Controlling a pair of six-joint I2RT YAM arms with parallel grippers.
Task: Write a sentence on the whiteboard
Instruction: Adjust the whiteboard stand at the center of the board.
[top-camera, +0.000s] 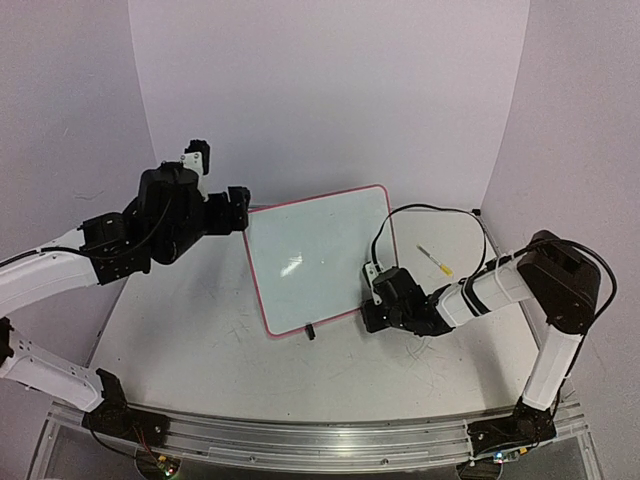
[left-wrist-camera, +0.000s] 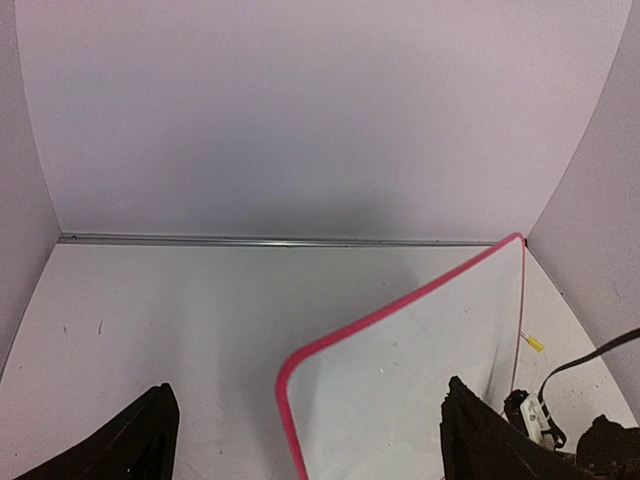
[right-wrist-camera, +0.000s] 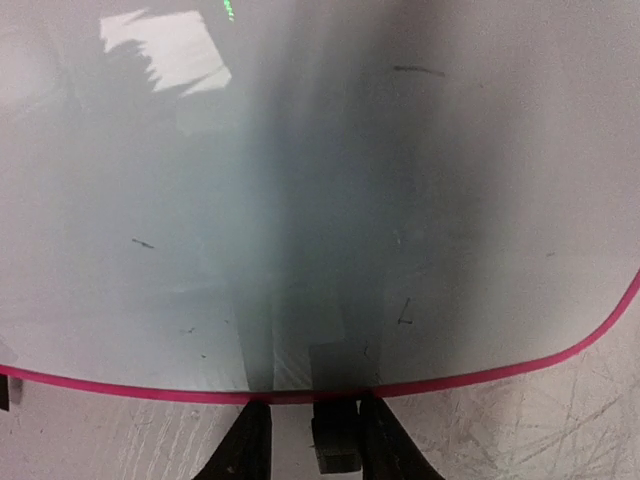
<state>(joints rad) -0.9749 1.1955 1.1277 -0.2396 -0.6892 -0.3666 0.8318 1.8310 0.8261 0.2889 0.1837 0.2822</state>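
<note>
Pink-framed white rectangular whiteboard (top-camera: 320, 255) lies mid-way across the grey surface (top-camera: 180, 340), with no writing that I can see. My left pincer (top-camera: 243, 210) hovers wide open and empty. My right pincer (right-wrist-camera: 313, 405), narrowly open, straddles a black clip foot (right-wrist-camera: 335, 445). Next, I judge, comes gripping that clip foot.

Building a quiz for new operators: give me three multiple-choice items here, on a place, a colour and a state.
1. The pen lies A) on the table, right of the board B) on the board C) left of the board
2. The board's frame is A) blue B) black C) pink-red
3. The left tool is A) shut on the pen B) open C) shut on the board
Answers: A, it lies past the board's right edge; C, the rim shows pink-red; B, its fingers stand wide apart.
</note>
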